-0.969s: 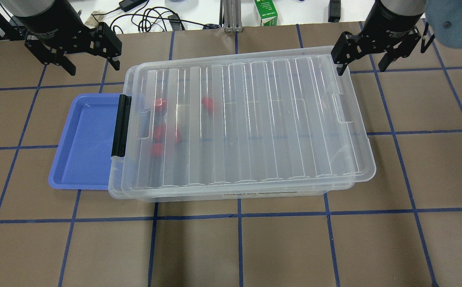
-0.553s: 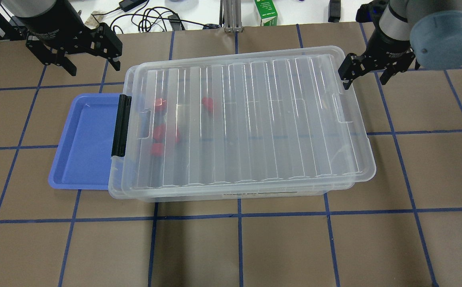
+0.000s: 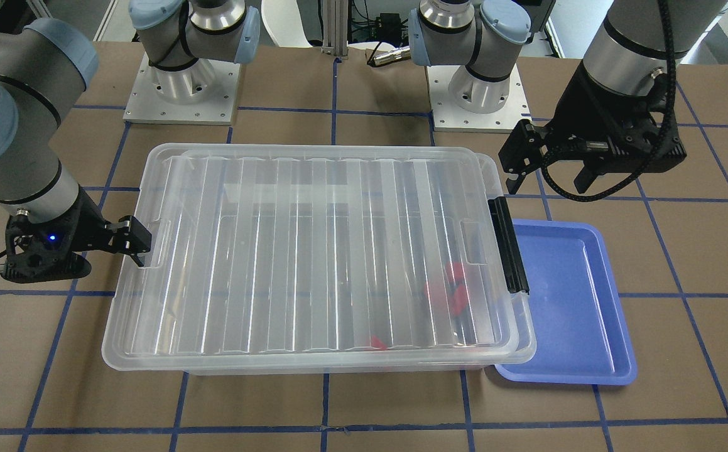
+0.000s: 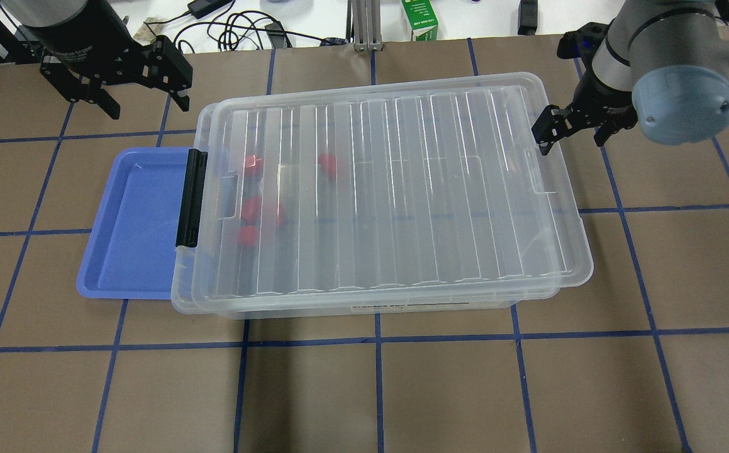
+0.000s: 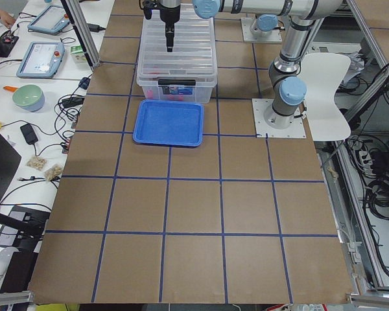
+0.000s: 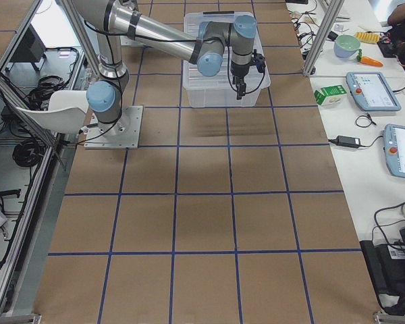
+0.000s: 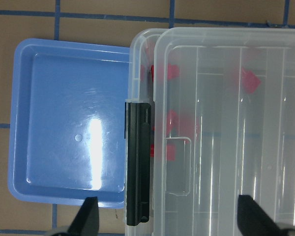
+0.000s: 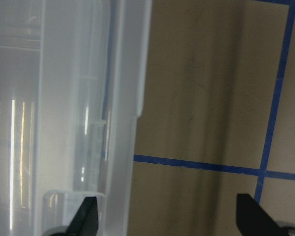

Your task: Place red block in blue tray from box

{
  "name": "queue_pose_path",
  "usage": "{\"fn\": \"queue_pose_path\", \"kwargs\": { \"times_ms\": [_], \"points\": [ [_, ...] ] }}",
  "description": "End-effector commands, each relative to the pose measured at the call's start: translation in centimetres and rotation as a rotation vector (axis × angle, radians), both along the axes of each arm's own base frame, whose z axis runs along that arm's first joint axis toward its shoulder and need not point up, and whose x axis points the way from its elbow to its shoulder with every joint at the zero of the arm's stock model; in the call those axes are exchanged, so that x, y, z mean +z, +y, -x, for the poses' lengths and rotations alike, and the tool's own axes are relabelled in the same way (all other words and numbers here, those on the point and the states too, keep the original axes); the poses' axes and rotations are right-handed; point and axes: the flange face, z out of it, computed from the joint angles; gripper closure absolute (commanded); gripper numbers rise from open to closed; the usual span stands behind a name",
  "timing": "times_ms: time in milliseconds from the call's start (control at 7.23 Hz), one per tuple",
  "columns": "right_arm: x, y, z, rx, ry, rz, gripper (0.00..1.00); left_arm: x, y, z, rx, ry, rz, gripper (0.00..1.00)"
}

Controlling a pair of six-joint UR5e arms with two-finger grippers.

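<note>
Red blocks (image 4: 252, 211) under closed lid (image 4: 402, 189), left end of box (image 4: 402, 308), beside tray (image 4: 131, 220). Right fingers (image 4: 541, 131) spread at lid rim, upper right. Left fingers (image 4: 105, 106) spread, empty. Advised: straddle rim squarely, then lift level.

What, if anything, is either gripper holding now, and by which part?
Nothing is held. The left gripper hangs open near the blue tray; the right gripper is open at the short end of the box.
</note>
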Motion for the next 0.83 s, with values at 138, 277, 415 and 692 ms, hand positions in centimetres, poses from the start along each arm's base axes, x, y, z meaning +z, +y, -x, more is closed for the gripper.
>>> {"fn": "queue_pose_path", "kwargs": {
  "times_ms": [138,277,415,692],
  "points": [
    [0.2,-0.4,4.5,-0.036,-0.005,0.012,0.00,-0.1,0.0,0.0,0.000,0.000,-0.002,0.00],
    [-0.1,-0.8,5.3,-0.027,0.004,0.007,0.00,-0.2,-0.1,0.0,0.000,-0.001,-0.003,0.00],
    [0.1,-0.8,7.1,-0.036,0.008,0.009,0.00,-0.1,0.0,0.0,0.000,-0.001,-0.002,0.00],
    [0.0,-0.3,11.3,-0.048,0.011,0.004,0.00,-0.2,-0.1,0.0,0.000,-0.001,-0.005,0.00]
  ]
}}
